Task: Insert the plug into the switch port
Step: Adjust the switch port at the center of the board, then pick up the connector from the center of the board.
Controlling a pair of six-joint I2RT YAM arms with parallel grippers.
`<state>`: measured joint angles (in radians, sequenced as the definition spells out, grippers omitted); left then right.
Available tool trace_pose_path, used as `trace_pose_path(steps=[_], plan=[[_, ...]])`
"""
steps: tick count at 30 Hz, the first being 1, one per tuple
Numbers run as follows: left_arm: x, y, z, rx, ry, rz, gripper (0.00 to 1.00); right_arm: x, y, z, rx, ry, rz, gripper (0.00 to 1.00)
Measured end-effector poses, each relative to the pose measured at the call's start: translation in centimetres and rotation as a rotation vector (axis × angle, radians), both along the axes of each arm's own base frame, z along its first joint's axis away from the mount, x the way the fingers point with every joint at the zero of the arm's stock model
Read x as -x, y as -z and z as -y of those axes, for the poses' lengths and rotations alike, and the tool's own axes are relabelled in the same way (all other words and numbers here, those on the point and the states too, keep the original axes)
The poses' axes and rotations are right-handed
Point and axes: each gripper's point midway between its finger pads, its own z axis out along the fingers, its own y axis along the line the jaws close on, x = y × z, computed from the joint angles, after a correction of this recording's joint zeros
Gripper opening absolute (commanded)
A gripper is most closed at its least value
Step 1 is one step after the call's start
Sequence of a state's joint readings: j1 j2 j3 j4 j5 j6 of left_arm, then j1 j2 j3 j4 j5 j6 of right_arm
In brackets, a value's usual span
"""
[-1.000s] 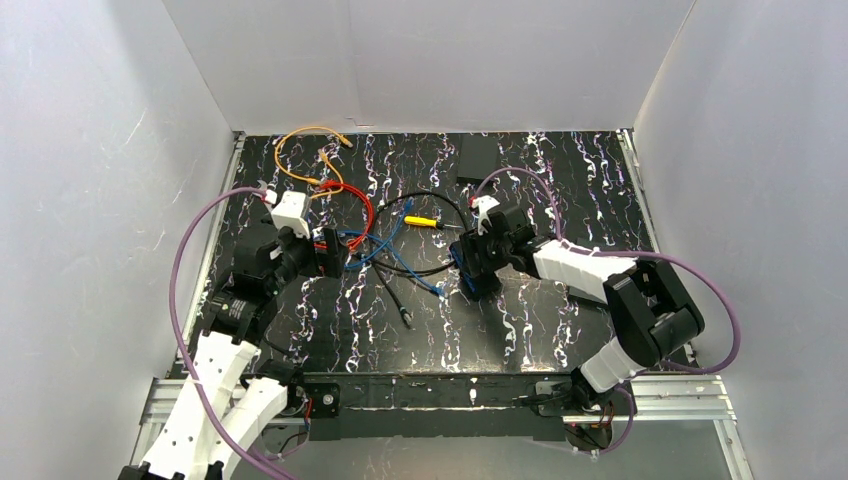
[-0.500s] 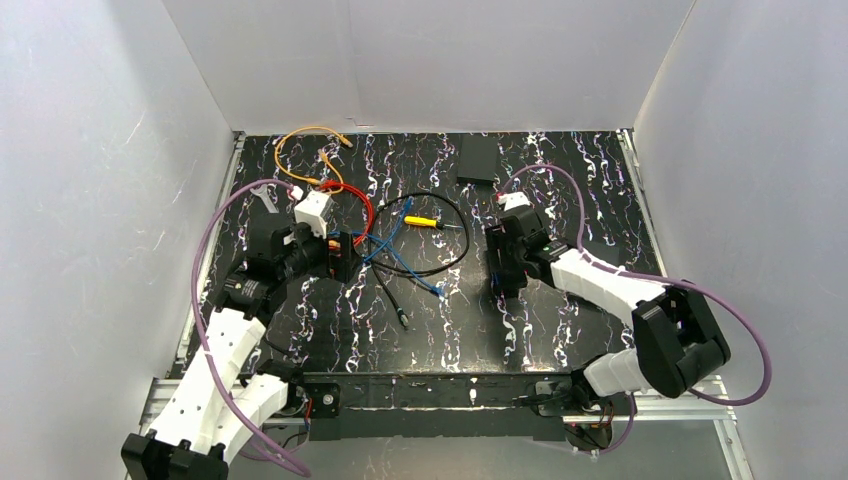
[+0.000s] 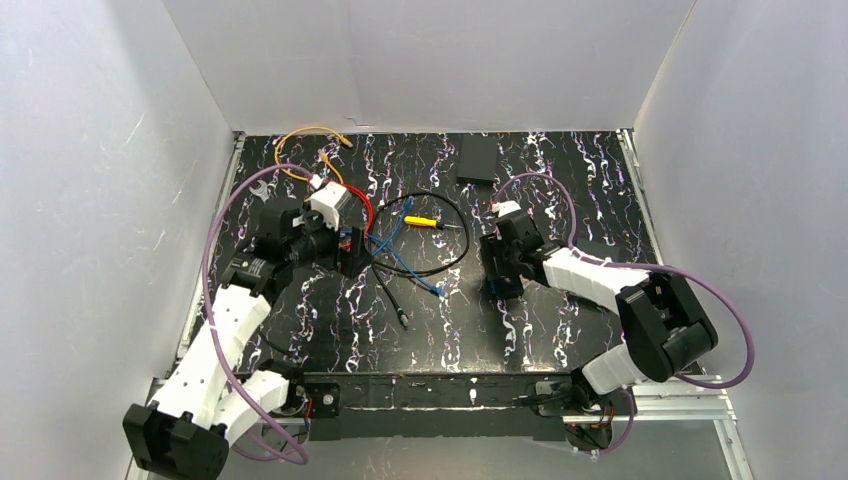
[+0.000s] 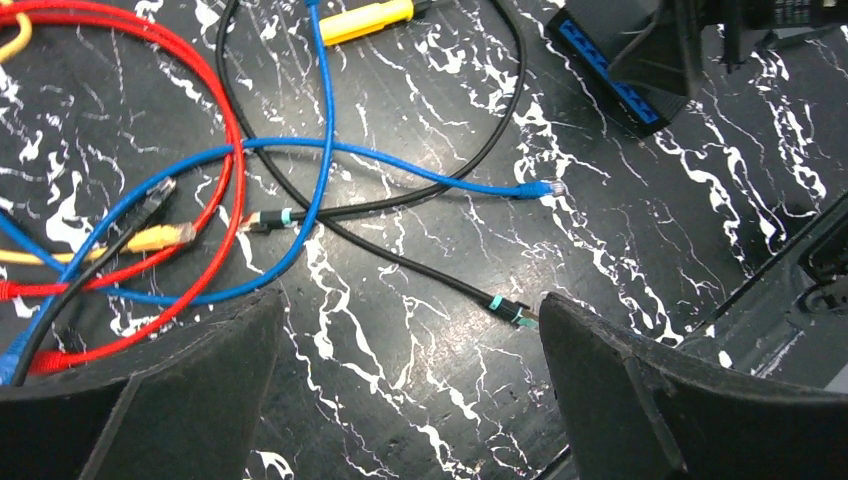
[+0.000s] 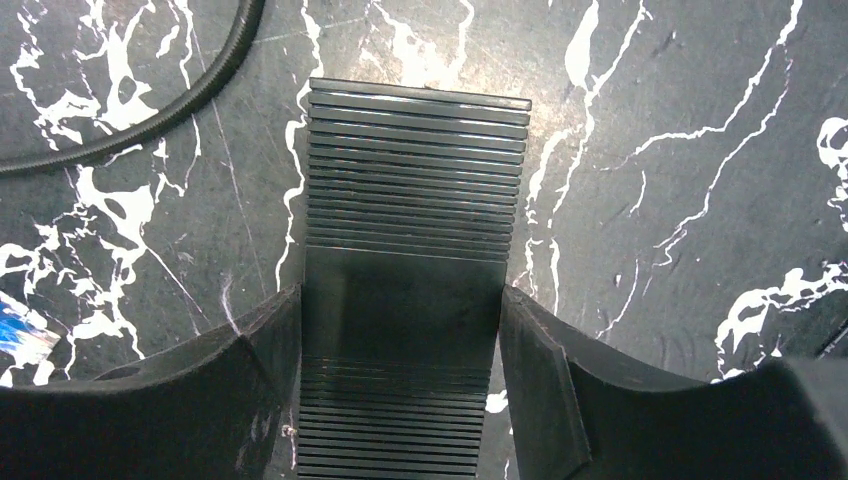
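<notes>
Right gripper (image 5: 400,325) clamps the switch (image 5: 415,170), arm reaching inward; left gripper (image 4: 405,335) gapes over cables (image 4: 327,120).

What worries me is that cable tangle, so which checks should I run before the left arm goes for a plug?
1. Is the left tool open and empty? Ok.
2. Is the switch clamped in the right tool? Ok.
3. Is the switch's blue port row in the left wrist view? Ok.
4. Is the blue plug lying uncovered on the table? Ok.
5. Is the blue cable clear of the red cable and the black cable? Not ok, they cross.
6. Which way does the blue plug's latch face? Cannot tell.
</notes>
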<state>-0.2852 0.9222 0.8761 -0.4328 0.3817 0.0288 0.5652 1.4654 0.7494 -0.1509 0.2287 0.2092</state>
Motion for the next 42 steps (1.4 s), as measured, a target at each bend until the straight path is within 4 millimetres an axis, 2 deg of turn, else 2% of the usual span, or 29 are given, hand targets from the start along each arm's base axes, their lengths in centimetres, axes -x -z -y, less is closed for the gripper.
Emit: trace_pose_path(steps=[4,8,11,12,18,22,26,31,35,40,41,42], plan=[[-0.9,-1.0,1.3,-0.012,0.064,0.007,0.98,-0.2,-0.1,-0.7,-0.026,-0.023,0.005,0.66],[-1.2,-0.6,3.1,-0.049,0.149,-0.002,0.98,-0.1,-0.2,-1.1,-0.040,-0.040,0.004,0.78],[-1.6,0.0,4.4,-0.084,0.214,-0.015,0.98,-0.1,-0.3,-1.4,-0.052,-0.046,0.006,0.97],[-1.8,0.2,4.8,-0.095,0.234,-0.020,0.98,-0.1,-0.3,-1.5,-0.058,-0.049,0.010,0.98],[-3.8,0.5,7.0,-0.145,0.295,-0.032,0.95,0.3,-1.9,-1.4,-0.093,-0.049,0.060,0.99],[-6.2,1.2,7.7,-0.168,0.259,-0.048,0.86,-0.2,-3.5,-1.2,-0.108,-0.028,0.119,0.99],[-8.6,3.8,7.6,-0.206,0.164,-0.102,0.74,-0.6,-4.5,-0.9,-0.114,0.001,0.160,0.99],[-11.1,7.1,7.2,-0.244,0.040,-0.150,0.65,-0.5,-4.2,-0.5,-0.105,0.021,0.160,0.99],[-13.1,8.6,7.3,-0.245,-0.041,-0.144,0.58,-0.5,-4.2,-0.3,-0.102,0.028,0.163,0.99],[-16.0,10.8,7.7,-0.296,-0.118,-0.106,0.54,-0.2,-4.3,-0.1,-0.106,0.032,0.170,0.99],[-16.8,11.9,7.8,-0.322,-0.139,-0.098,0.54,-0.2,-4.4,-0.1,-0.108,0.033,0.173,0.99],[-16.7,12.1,8.0,-0.326,-0.135,-0.098,0.53,-0.2,-4.4,-0.1,-0.110,0.033,0.175,0.99]])
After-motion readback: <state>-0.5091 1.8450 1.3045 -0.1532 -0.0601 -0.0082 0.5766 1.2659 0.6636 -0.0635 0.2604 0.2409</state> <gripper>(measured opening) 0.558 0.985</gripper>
